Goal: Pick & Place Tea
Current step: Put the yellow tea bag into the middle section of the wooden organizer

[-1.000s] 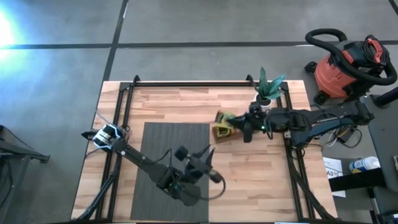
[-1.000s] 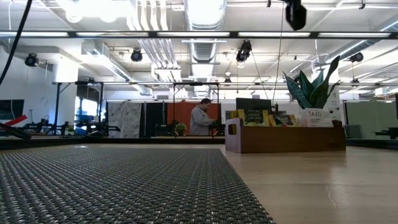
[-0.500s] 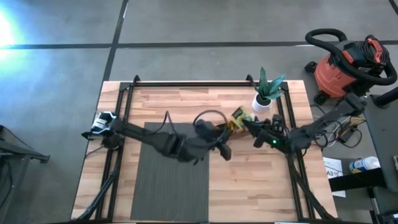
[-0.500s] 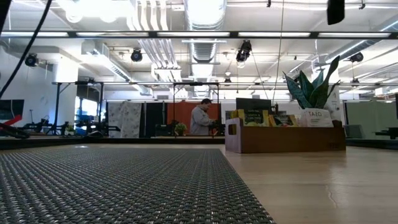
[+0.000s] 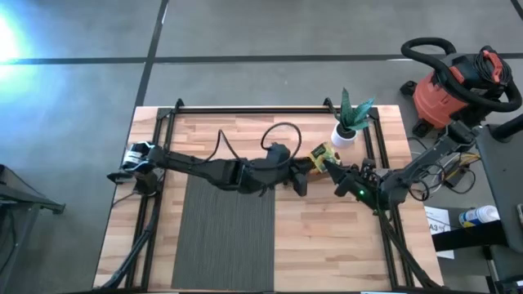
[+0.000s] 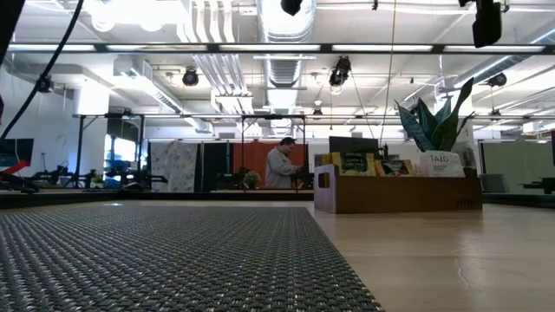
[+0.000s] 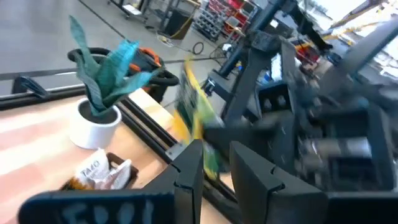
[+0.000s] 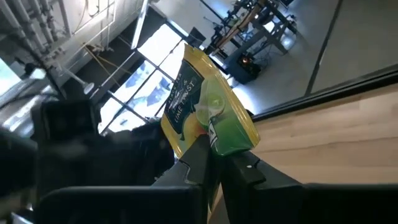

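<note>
A yellow-and-green tea sachet [image 8: 208,115] hangs in the air right of the table's middle [image 5: 321,155], with my right gripper [image 8: 214,158] shut on it. My left gripper [image 7: 214,177] reaches in from the left [image 5: 301,181] and stands open with a narrow gap, its fingers just short of the sachet [image 7: 196,118]. Whether they touch it I cannot tell. More tea [image 6: 354,163] stands in the brown wooden tray [image 6: 395,195], which rests on the table beside the potted plant. My right gripper pinches the sachet's lower edge [image 8: 214,144] between its two fingers. They come roughly level from the table's right side. The sachet stands tilted beyond the fingertips, lifted clear of the table.
A plant in a white pot [image 5: 347,129] stands at the far right. A grey mat [image 5: 229,220] covers the near left. Black frame rails [image 5: 377,196] run along the table's sides. A person [image 6: 279,166] stands in the room beyond.
My left gripper has swung from over the mat toward the far and right, up to the sachet, rolling as it went. My right gripper has carried the sachet from the table's middle toward the right edge and turned; the sachet stays lifted clear.
</note>
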`<state>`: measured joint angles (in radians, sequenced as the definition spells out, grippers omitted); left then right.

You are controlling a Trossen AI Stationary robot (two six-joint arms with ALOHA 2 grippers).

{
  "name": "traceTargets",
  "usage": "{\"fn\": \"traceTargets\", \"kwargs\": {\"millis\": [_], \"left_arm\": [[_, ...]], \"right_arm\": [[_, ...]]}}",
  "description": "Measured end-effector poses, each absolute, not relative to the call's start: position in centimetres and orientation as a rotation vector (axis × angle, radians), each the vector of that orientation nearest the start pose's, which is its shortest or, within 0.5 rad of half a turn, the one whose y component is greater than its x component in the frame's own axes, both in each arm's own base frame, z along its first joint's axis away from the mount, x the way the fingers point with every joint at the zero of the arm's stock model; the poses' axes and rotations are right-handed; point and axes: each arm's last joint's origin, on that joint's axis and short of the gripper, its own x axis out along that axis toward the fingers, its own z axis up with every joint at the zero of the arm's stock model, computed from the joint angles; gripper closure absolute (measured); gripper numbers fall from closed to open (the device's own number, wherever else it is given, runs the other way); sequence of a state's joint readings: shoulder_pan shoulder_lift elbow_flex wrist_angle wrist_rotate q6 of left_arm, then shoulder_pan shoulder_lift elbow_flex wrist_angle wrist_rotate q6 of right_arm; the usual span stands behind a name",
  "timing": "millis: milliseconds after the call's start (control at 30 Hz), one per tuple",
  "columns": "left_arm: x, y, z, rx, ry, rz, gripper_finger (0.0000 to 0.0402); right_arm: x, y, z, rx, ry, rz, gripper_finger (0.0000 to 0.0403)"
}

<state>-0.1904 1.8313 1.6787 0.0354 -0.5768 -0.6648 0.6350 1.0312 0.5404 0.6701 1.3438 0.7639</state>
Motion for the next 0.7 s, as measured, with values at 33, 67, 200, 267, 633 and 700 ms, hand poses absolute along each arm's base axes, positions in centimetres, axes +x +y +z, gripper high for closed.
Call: {"fn": "traceTargets", "kwargs": {"millis": [33, 67, 200, 267, 633, 700], "left_arm": [[42.6, -6.2, 37.0, -0.615, -0.028, 0.414, 0.0328], [42.7, -5.8, 37.0, -0.62, -0.032, 0.422, 0.0328], [42.9, -4.7, 36.9, -0.646, -0.025, 0.408, 0.0328], [42.9, -4.6, 36.9, -0.655, -0.014, 0.401, 0.0328], [42.8, -4.5, 36.2, -0.631, 0.002, 0.462, 0.0329], [42.8, -4.4, 36.2, -0.639, -0.001, 0.464, 0.0329]], "right_arm": [[18.0, 9.8, 27.9, 0.878, -0.365, -0.641, 0.038], [18.2, 9.9, 27.9, 0.873, -0.362, -0.641, 0.038], [18.4, 10.0, 27.9, 0.87, -0.36, -0.641, 0.0383], [18.4, 10.0, 27.8, 0.868, -0.359, -0.643, 0.0385], [18.1, 9.8, 28.0, 0.863, -0.383, -0.713, 0.0387], [18.1, 9.8, 28.0, 0.862, -0.382, -0.712, 0.0387]]}}
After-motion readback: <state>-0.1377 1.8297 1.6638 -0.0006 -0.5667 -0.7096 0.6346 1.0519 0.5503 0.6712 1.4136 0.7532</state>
